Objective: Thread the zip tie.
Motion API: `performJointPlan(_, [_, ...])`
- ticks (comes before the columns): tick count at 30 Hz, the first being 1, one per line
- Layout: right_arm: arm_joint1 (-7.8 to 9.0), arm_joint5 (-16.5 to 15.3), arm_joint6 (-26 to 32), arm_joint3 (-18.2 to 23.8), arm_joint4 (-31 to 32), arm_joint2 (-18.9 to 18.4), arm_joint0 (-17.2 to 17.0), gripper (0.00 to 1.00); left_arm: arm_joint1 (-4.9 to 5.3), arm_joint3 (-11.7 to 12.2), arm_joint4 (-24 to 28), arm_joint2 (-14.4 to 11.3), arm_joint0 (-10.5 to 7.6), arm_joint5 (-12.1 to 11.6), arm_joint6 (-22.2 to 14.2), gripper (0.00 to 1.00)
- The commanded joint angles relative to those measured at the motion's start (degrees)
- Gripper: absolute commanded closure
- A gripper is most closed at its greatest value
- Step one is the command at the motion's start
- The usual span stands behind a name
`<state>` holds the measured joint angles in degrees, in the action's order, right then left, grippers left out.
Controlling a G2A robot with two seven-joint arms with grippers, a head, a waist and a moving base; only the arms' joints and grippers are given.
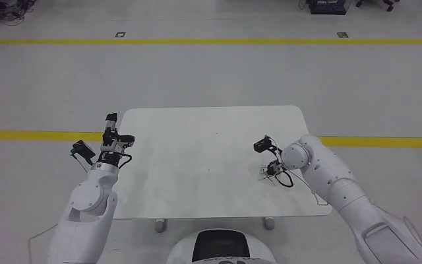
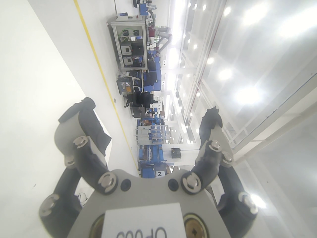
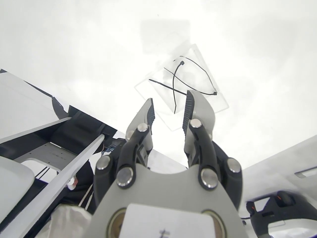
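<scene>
Near the right edge of the white table (image 1: 211,158), black zip ties (image 3: 182,62) lie crossed in a clear flat tray (image 3: 220,102) — the right gripper (image 3: 169,97) hangs above them, fingers partly apart, holding nothing. At the table's left edge, the left gripper (image 2: 149,107) is spread wide — also empty.

Holds the left arm (image 1: 92,198) bent at the lower left of the top view, left gripper (image 2: 148,110) pointing up-frame and spread wide, and the right arm (image 1: 336,185) angled in from the lower right, wrist at centre right, right gripper (image 3: 169,105) parted more narrowly.
</scene>
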<state>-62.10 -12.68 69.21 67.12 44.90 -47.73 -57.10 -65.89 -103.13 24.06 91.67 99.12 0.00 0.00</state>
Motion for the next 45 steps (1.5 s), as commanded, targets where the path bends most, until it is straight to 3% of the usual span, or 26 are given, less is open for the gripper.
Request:
performJointPlan(1, [-0.11, -0.15, -0.26, -0.35, 0.06, 0.26, 0.03, 0.76, 0.0, 0.0, 0.0, 0.0, 0.0, 0.0, 0.0, 0.0])
performJointPlan(9, [-1.27, -1.06, -2.02, -4.42, -0.65, 2.39, 1.14, 0.87, 0.0, 0.0, 0.0, 0.0, 0.0, 0.0, 0.0, 0.0])
performJointPlan(17, [-2.63, -1.37, -3.74, -8.85, -1.36, 4.5, 2.5, 0.85, 0.0, 0.0, 0.0, 0.0, 0.0, 0.0, 0.0, 0.0])
performJointPlan(19, [-2.99, -1.39, -4.24, -9.93, -1.26, 5.04, 2.89, 0.8, 0.0, 0.0, 0.0, 0.0, 0.0, 0.0, 0.0, 0.0])
performJointPlan(29, [-4.5, -1.79, -6.78, -14.06, -1.3, 6.78, 4.55, 0.91, 0.0, 0.0, 0.0, 0.0, 0.0, 0.0, 0.0, 0.0])
performJointPlan(45, [-6.34, -2.11, -7.29, -18.45, -1.0, 8.69, 6.38, 0.86, 0.0, 0.0, 0.0, 0.0, 0.0, 0.0, 0.0, 0.0])
